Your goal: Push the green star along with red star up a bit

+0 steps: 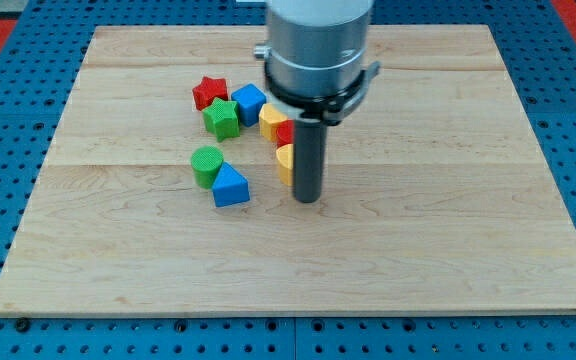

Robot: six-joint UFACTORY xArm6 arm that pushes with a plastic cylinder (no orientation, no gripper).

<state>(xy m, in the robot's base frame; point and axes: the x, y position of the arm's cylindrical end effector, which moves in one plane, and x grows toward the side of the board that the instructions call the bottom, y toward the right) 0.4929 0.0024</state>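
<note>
1. Nearest the tabletop's (448, 270) bottom edge: blue triangular block (230, 187), left of centre, touching the green cylinder (206, 164) just above-left of it.
2. Tip (308, 199) planted on the wood near the tabletop's centre, right of the blue triangular block and apart from it.
3. Just left of the rod: yellow block (284, 163), shape partly hidden, pressed against the rod's side.
4. Above that: red block (284, 133) and a second yellow block (271, 121), both partly covered by the arm.
5. Toward the top-left corner: green star (222, 118), touching the red star (209, 92) above-left and the blue cube (250, 103) to its right.
6. No claw fitted; plain rod only, nothing held.
</note>
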